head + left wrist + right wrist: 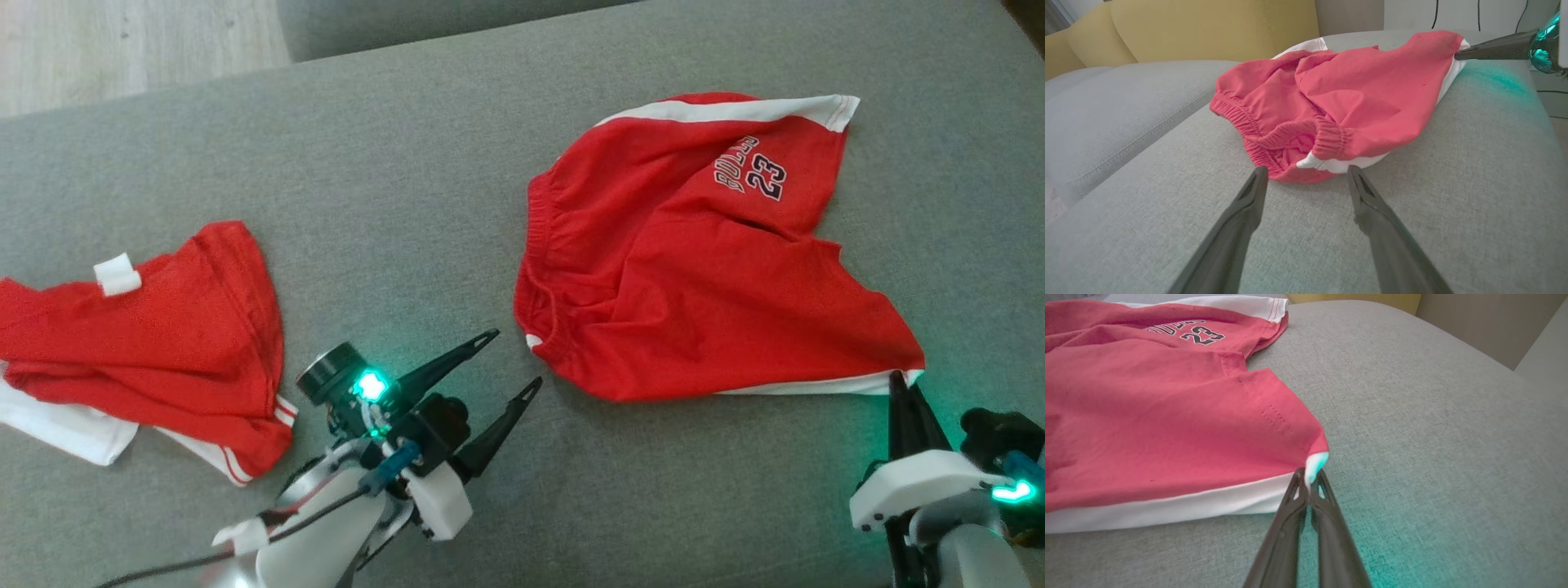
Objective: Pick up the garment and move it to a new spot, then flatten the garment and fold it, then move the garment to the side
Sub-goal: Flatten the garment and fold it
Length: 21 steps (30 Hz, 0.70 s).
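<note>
Shorts of red jersey with white trim (pixel 694 269) lie rumpled. My right end effector (pixel 1309 479) pinches their hem corner (pixel 1316 461); my left end effector (pixel 516 358) gapes beside the waistband (pixel 531 269).

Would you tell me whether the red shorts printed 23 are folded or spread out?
Spread out, unfolded but rumpled: red shorts lie open on the grey cushion, waistband bunched, right pincer shut on a hem corner.

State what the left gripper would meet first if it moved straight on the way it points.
Probably the red shorts: their gathered waistband lies just ahead of the open left gripper, though the exact gap is unclear.
</note>
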Motion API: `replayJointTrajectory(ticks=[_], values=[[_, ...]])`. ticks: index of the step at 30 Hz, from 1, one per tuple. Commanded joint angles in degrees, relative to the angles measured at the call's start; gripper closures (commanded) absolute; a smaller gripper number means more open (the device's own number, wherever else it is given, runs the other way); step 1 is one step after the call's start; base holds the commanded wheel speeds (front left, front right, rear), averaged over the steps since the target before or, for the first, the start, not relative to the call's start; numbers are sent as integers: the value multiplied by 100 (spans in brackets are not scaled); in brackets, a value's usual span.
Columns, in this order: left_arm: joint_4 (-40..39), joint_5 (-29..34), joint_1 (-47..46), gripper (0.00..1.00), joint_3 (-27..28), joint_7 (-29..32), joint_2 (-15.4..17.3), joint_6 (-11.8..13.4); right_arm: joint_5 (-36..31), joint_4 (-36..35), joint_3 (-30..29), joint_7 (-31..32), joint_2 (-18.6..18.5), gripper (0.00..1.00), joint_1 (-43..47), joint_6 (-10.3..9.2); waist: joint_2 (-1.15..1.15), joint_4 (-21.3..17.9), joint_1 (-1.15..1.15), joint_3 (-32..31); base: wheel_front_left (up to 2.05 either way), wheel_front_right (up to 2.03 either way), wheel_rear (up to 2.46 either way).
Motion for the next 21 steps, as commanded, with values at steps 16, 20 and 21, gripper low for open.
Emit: replayJointTrajectory(ticks=[16, 20, 21], values=[[454, -146, -1089, 0, -753, -154, 3, -86, 13, 15, 296, -203, -45, 100, -348, -4, 0, -239, -1, 261, 0, 0, 0], [543, -254, -1204, 0, -910, -176, 35, -87, 26, 43, 330, -233, -45, 100, -389, -4, 0, -296, -1, 300, 0, 0, 0], [569, -286, -1227, 0, -958, -161, 41, -88, 30, 49, 337, -239, -45, 100, -397, -4, 0, -306, -1, 305, 0, 0, 0]])
